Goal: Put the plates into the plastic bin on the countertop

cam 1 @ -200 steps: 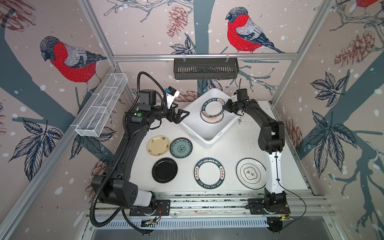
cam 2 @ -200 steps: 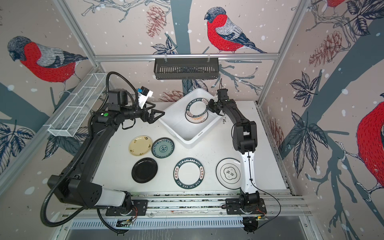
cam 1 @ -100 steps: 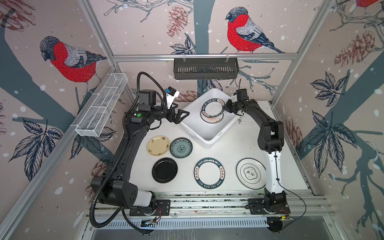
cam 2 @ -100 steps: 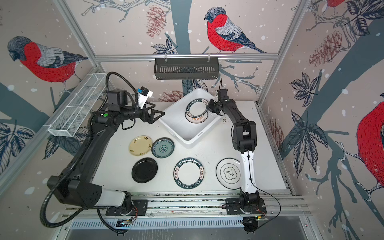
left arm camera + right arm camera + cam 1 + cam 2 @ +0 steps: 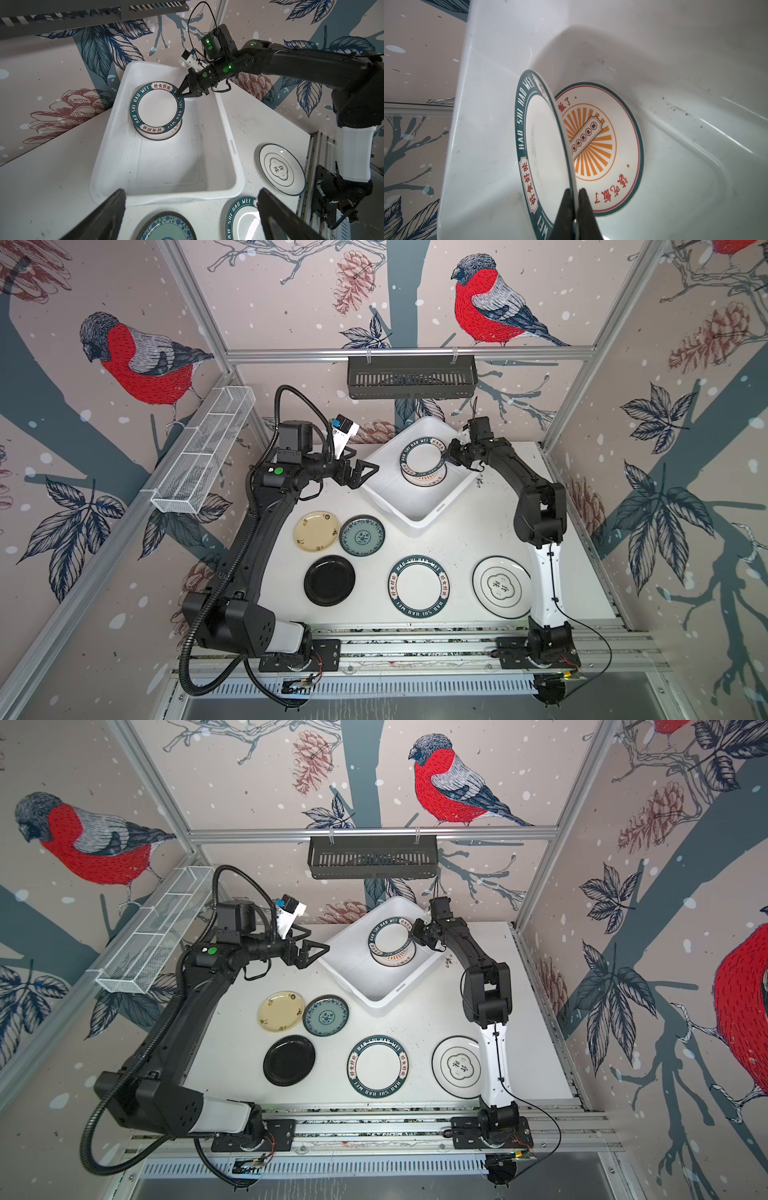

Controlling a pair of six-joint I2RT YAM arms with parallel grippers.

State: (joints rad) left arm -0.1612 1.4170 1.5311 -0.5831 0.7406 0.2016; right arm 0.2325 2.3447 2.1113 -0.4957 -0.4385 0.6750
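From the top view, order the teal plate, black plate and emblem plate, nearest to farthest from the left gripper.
1. Teal plate, toward the front from the left gripper.
2. Black plate, front left.
3. Emblem plate, front right.

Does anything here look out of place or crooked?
Yes: inside the white rectangular plastic bin, the round white plate with dark lettered rim is not lying flat. The right hand pinches its rim, holding it tilted over the white plate with orange sunburst pattern.
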